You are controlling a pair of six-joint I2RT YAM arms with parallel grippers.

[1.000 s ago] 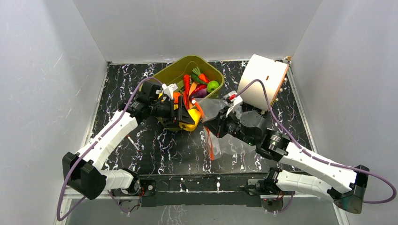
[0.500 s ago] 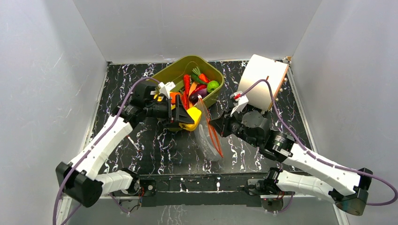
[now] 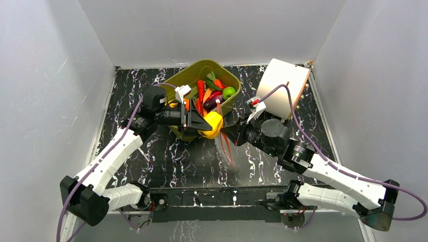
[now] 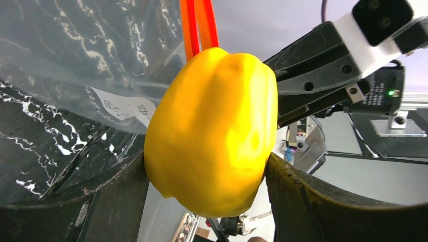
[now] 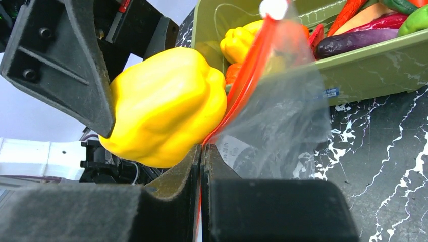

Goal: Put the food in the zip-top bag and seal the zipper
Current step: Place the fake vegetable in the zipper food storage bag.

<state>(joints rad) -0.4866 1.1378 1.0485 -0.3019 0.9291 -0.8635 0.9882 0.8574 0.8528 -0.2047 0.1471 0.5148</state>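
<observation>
On your counter (image 3: pixel 166 151), the olive-green tub (image 3: pixel 189 75) sat far centre. Just near it hung the zip-top bag (image 5: pixel 282 116), your right claw (image 5: pixel 200 157) pressed together on its zipper (image 5: pixel 247 75). Your left claw (image 4: pixel 212 194) pinched the yellow pepper (image 4: pixel 214 126) at the bag's mouth.

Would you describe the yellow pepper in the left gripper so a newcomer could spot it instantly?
Find the olive-green tub at the table's far middle. Outside its near rim, the left gripper clamps the yellow pepper beside the clear bag's red-orange zipper. Unlike the other food, it is outside the tub.
</observation>
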